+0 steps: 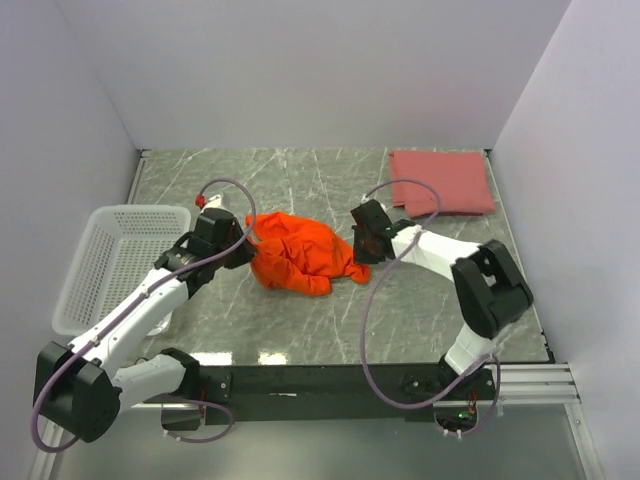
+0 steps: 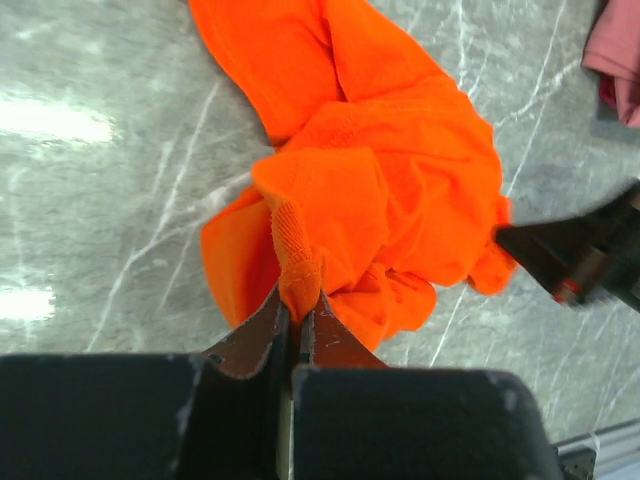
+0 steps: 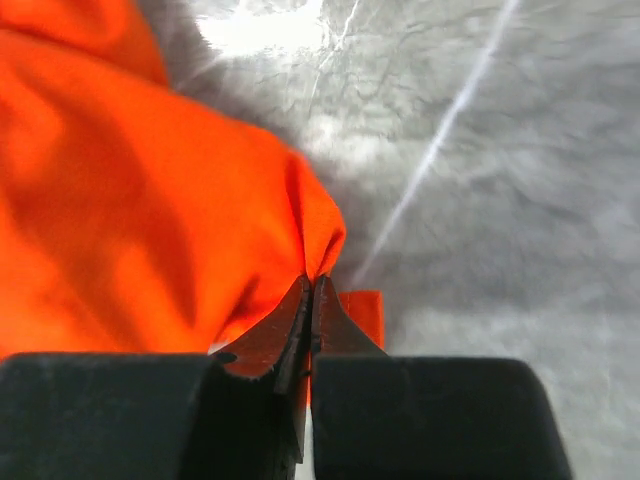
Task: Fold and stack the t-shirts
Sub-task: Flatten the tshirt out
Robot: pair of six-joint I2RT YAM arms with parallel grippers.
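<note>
The orange t-shirt [image 1: 300, 258] lies crumpled in the middle of the marble table. My left gripper [image 1: 242, 243] is shut on a ribbed edge of the orange t-shirt [image 2: 300, 272] at its left side. My right gripper [image 1: 360, 250] is shut on a pinch of the orange t-shirt [image 3: 318, 262] at its right side. The pink t-shirt [image 1: 440, 182] lies folded flat at the back right corner, and a corner of the pink t-shirt [image 2: 618, 50] shows in the left wrist view.
A white mesh basket [image 1: 110, 262] stands at the left edge of the table. White walls close in the table on the left, back and right. A black rail [image 1: 330, 380] runs along the near edge.
</note>
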